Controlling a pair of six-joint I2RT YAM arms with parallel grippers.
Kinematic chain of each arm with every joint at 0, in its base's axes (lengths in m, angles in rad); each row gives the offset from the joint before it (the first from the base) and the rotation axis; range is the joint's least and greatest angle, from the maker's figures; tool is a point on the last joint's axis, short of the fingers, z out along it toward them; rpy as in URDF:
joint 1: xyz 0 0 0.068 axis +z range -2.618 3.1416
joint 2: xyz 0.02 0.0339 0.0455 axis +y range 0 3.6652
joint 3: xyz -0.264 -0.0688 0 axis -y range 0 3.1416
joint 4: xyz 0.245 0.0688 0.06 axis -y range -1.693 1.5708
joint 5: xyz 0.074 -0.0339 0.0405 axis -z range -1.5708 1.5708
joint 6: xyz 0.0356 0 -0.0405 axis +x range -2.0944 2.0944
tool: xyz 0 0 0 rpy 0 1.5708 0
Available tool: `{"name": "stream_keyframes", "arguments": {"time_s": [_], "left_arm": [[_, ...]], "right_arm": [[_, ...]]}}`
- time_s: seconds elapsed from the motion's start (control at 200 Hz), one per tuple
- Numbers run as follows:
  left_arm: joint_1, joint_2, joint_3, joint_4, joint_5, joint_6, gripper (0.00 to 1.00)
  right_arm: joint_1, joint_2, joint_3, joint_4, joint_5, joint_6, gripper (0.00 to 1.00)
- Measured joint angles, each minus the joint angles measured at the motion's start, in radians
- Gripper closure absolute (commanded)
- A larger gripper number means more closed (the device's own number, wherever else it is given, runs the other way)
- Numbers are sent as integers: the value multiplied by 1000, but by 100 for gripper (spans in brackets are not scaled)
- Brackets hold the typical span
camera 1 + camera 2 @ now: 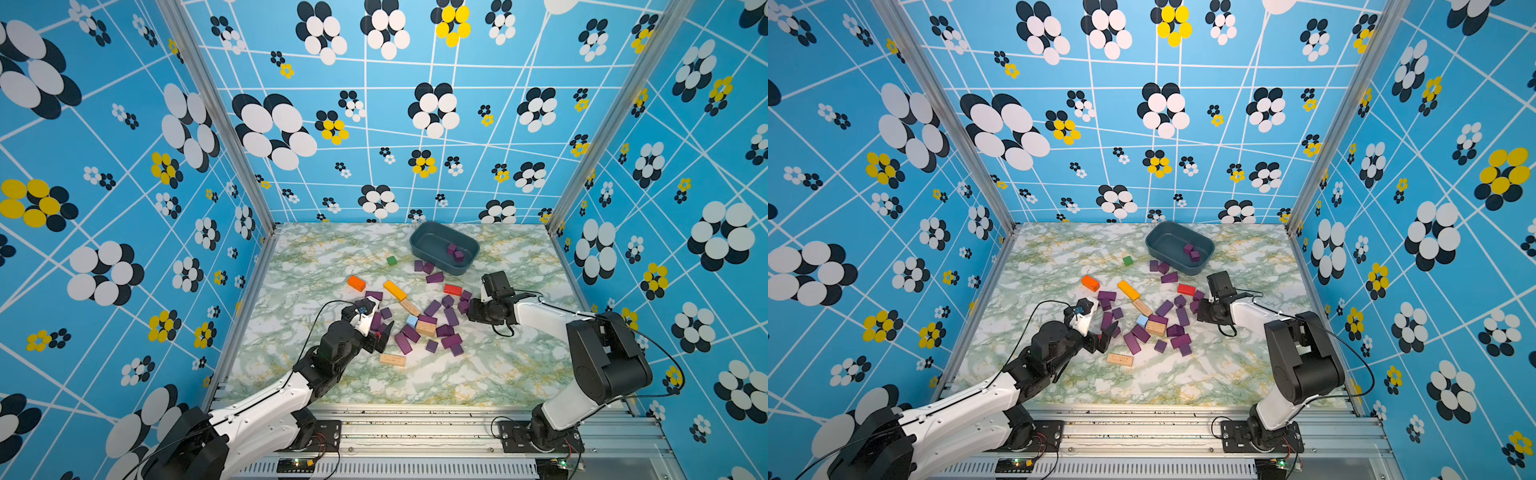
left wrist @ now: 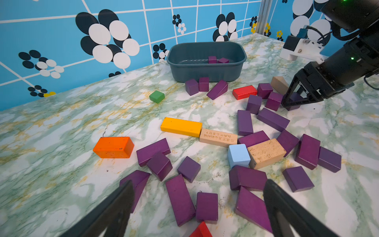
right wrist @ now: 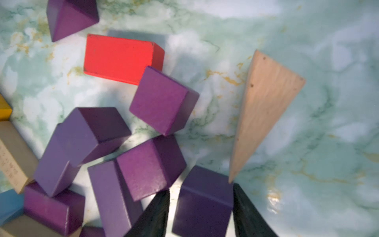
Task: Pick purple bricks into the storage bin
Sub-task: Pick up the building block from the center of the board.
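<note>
Several purple bricks [image 1: 432,328] lie scattered mid-table, in both top views. The storage bin [image 1: 428,243], a slate-blue tub at the back, holds two purple bricks [image 2: 217,60]. My right gripper [image 3: 202,187] is down at the right edge of the pile, its jaws narrowed around a purple cube [image 3: 205,205] that rests on the table. One finger lies against the cube. A thin strip of table shows between the cube and the other finger. My left gripper [image 2: 198,184] hangs wide open over the near left of the pile, above a long purple brick [image 2: 180,199], holding nothing.
Mixed among the purple ones are an orange block [image 1: 356,283], a yellow bar [image 1: 395,290], a red block [image 3: 119,58], a green cube [image 1: 391,260], a light-blue cube [image 2: 239,155] and tan blocks [image 1: 392,360]. A tan wedge [image 3: 264,106] lies beside my right fingers.
</note>
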Motion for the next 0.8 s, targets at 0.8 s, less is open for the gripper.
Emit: {"name": "stream_keyframes", "arguments": {"time_s": [0.8], "left_arm": [[0, 77, -4, 75, -40, -51, 1]], "right_arm": [[0, 42, 61, -62, 84, -17, 79]]}}
